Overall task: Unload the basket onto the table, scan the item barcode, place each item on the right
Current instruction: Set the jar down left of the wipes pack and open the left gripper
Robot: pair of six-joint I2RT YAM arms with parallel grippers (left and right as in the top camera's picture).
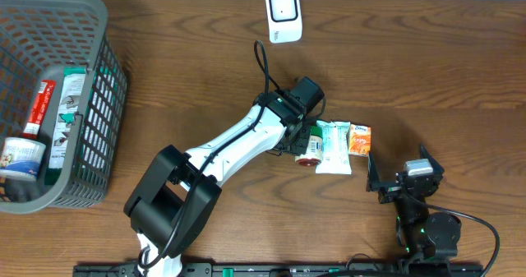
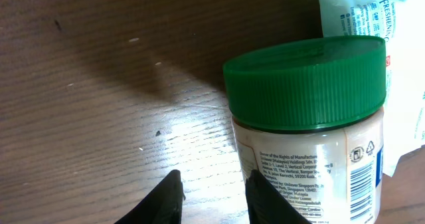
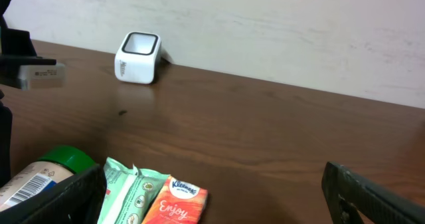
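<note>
Left tool [image 2: 216, 196] is slightly parted and pinches nothing, just left of jar [image 2: 312, 117]. Jar lies on its side on worktop [image 2: 99, 84], against tissue packs [image 1: 334, 145]. Right tool [image 3: 219, 194] is spread and empty at near right. Recommendation: part wider, straddle jar below its lid, leave barcode [image 2: 362, 184] uncovered, then face it squarely to scanner [image 1: 283, 14] at far edge.

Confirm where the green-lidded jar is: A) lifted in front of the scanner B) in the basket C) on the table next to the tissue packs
C: the jar rests on the table, right beside the tissue pack.
</note>
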